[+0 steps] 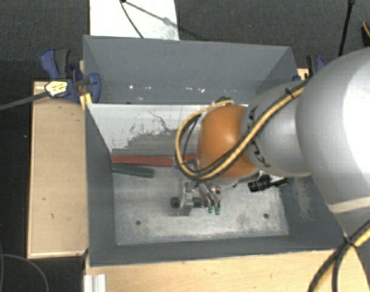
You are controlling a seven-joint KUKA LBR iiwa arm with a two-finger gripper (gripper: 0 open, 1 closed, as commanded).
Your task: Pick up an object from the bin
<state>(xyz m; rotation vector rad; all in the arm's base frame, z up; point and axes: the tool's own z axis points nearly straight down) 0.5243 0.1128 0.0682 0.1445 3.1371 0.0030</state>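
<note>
Camera view from above has my gripper (197,204) low over the middle of the bin (148,224) floor, under the orange cover (218,142) and its looped cables (257,126). The nearest loose things are two flat strips to its left — a red-brown strip (142,160) along the foot of the back wall and a dark grey-green strip (133,171) just in front of it, both apart from the gripper. A small green bit (215,210) sits at the gripper's right tip; I cannot tell whether it is loose or part of the tool, nor whether the gripper is open or closed. The arm (336,120) covers the bin's right side and the red-brown strip's right end. Bare floor lies open to the left and front — up to the walls.
</note>
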